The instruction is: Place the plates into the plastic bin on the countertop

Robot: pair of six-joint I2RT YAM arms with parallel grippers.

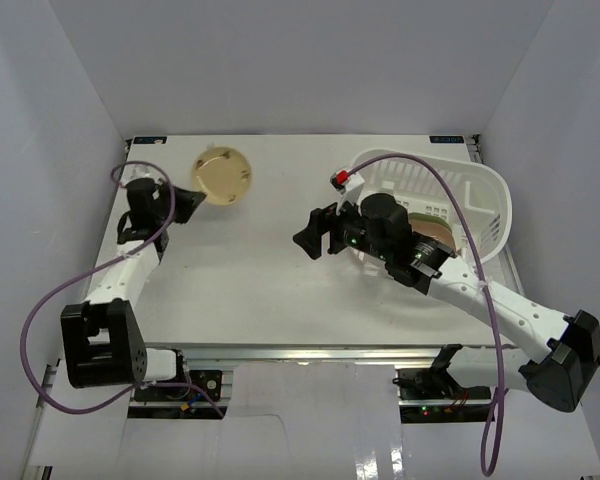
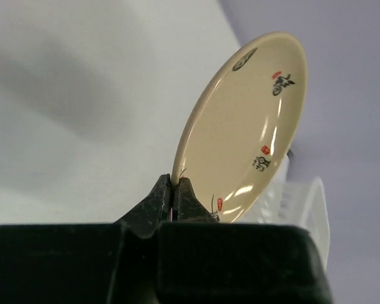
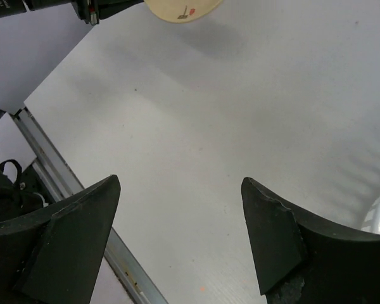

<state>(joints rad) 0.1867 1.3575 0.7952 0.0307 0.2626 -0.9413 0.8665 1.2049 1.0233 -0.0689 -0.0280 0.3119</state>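
Note:
A round cream plate (image 1: 222, 175) with small red and black marks hangs tilted above the far left of the countertop (image 1: 250, 290). My left gripper (image 1: 192, 200) is shut on its rim; in the left wrist view the plate (image 2: 244, 126) stands on edge out of the pinched fingertips (image 2: 173, 187). My right gripper (image 1: 315, 232) is open over the middle of the countertop, nothing between its fingers (image 3: 275, 240). The white plastic bin (image 1: 480, 195) stands at the far right with a brown plate (image 1: 435, 232) and other plates inside, partly hidden by the right arm. The cream plate's edge (image 3: 180, 9) shows at the top of the right wrist view.
Purple cables loop from both arms over the table's sides. The metal front edge (image 1: 310, 350) runs along the near side, seen also as a rail (image 3: 69, 190) in the right wrist view. White walls enclose the table on three sides.

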